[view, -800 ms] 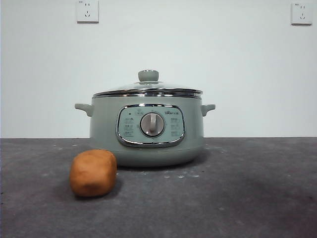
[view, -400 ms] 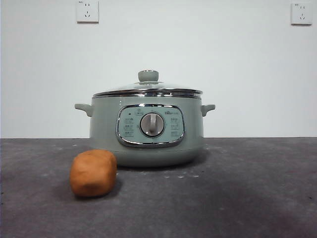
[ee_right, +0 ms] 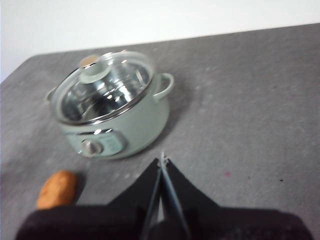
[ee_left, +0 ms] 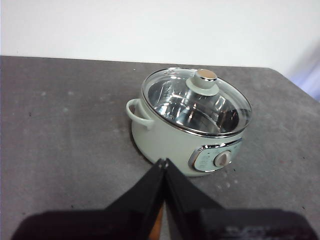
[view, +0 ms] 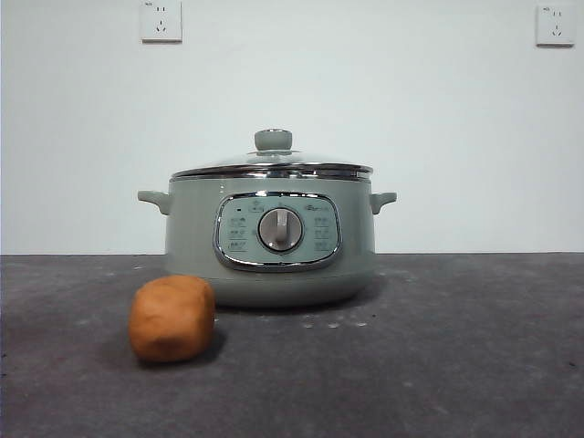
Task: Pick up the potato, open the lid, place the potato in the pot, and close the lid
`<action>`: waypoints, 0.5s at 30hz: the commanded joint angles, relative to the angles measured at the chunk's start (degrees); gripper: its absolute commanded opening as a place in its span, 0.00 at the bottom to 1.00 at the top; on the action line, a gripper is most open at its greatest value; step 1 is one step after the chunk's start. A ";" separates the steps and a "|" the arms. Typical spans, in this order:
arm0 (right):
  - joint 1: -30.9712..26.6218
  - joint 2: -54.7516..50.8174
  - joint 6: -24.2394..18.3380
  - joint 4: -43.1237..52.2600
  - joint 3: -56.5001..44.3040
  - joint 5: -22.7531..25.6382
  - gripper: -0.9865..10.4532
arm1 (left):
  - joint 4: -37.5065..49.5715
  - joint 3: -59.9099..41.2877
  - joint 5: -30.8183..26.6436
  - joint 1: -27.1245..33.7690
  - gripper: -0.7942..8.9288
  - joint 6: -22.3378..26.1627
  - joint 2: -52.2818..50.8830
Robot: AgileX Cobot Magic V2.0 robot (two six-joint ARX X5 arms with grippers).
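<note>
- Front view: neither arm shows here. The pot [view: 270, 239] stands on the dark grey table [view: 456, 365], its chrome-framed panel and silver dial [view: 280, 229] facing the camera.
- The lid [view: 272, 162] sits flat and closed on the pot's rim, its sage-green knob upright in the middle.
- The potato [view: 172, 318] lies on the table in front of the pot's lower left side, nearer the camera, just beside the pot's base; whether they touch cannot be told. Nothing holds it.
- 2 white wall sockets [view: 161, 20] hang high on the pale wall behind.
- Left wrist view: the left gripper [ee_left: 164, 165] hangs above the table with its 2 black jaws pressed together tip to tip, holding nothing. Its tips lie just short of the pot [ee_left: 172, 140], apart from it.
- Through the glass of the lid [ee_left: 196, 102] the shiny metal inside shows. A thin orange sliver low between the jaws may be the potato, too hidden to tell.
- Right wrist view: the right gripper [ee_right: 162, 165] also hangs above the table, jaws closed with only a hairline slit between them, empty.
- The pot [ee_right: 112, 107] with its lid [ee_right: 102, 82] on lies beyond the tips, well apart. The potato [ee_right: 57, 189] lies on the table [ee_right: 250, 125] near the pot's panel side, clear of both jaws.
</note>
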 commanded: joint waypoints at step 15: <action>0.11 5.77 -6.71 -9.49 7.85 -1.53 0.10 | -8.87 8.13 1.40 -0.79 0.12 4.83 7.43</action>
